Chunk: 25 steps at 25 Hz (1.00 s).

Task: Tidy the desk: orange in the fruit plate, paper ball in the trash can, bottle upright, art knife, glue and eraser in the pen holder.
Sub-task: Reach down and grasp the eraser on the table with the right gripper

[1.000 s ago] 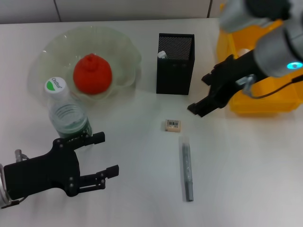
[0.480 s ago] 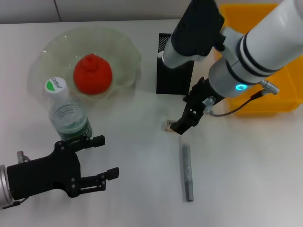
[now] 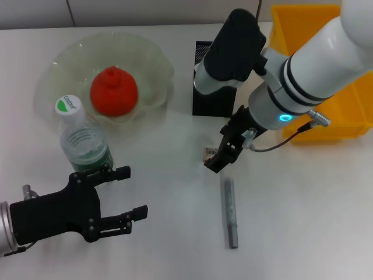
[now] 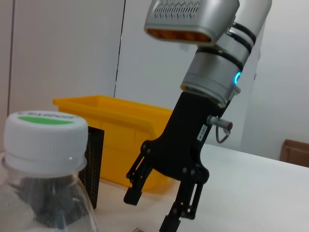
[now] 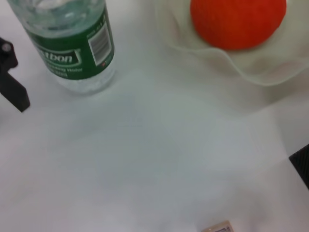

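Right in the middle of the head view, the right gripper (image 3: 217, 157) is angled down over the eraser (image 3: 207, 153), fingers spread apart, and the beige block peeks out just at their tips. The white arm behind it runs up toward the upper right with a blue light glowing on its wrist ring. In the left wrist view the same gripper (image 4: 154, 205) shows from the side, black fingers (image 4: 183, 210) clearly apart and pointing at the desk.

The eraser (image 5: 219, 227) pokes in at the bottom edge of the right wrist view, barcode label barely readable.

Just below the gripper lies a grey pen-like stick (image 3: 230, 213), lengthwise toward the bottom of the frame. The black mesh pen holder (image 3: 211, 93) stands upper centre, partly behind the arm, and the yellow trash can (image 3: 344, 87) sits at the upper right.

Over on the left, the bottle (image 3: 81, 137) stands upright. Its green label reads something like "...tbon" in the right wrist view, and the cap has green writing I can't make out. The orange (image 3: 113, 90) is in the fruit plate (image 3: 148, 55), upper left.

The left gripper (image 3: 119, 198) sits at the lower left, fingers open, just beside the bottle.
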Tool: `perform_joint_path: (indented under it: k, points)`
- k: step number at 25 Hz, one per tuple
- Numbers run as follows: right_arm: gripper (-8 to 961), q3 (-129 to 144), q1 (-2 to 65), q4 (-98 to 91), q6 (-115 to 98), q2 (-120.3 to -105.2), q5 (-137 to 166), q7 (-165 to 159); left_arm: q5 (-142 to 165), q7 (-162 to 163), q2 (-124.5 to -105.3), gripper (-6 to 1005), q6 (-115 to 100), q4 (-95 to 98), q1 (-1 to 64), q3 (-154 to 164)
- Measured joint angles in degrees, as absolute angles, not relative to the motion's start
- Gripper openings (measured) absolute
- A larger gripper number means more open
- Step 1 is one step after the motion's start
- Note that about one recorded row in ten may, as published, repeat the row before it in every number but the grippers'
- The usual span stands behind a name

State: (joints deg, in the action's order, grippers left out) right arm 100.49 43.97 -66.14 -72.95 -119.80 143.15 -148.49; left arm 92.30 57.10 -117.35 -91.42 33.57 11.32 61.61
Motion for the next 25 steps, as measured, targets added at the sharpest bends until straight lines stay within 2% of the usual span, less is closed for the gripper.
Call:
perform_joint_path:
  k: [8,13,20,25]
  points:
    - [803,102.1,44.4,-64.3,-70.3,-119.8,143.1,-148.4,92.3,57.1,-117.33,846,-91.5,33.6,11.4,61.6]
    - [618,102.7,44.5,-63.6,-69.5,-119.8,142.6,-148.4,92.3,57.1,-117.38,846,-91.3,33.6,11.5,61.6]
    - [555,104.0,44.6,-62.6,-68.3,-119.8,142.2,-148.4,92.3,57.1,-117.42,846,-91.3,33.5,11.5,61.7]
    - [428,104.0,44.7,-61.8,-68.0,-119.8,142.2,-148.4,92.3,57.1,-117.42,846,-91.5,33.5,11.5,61.7]
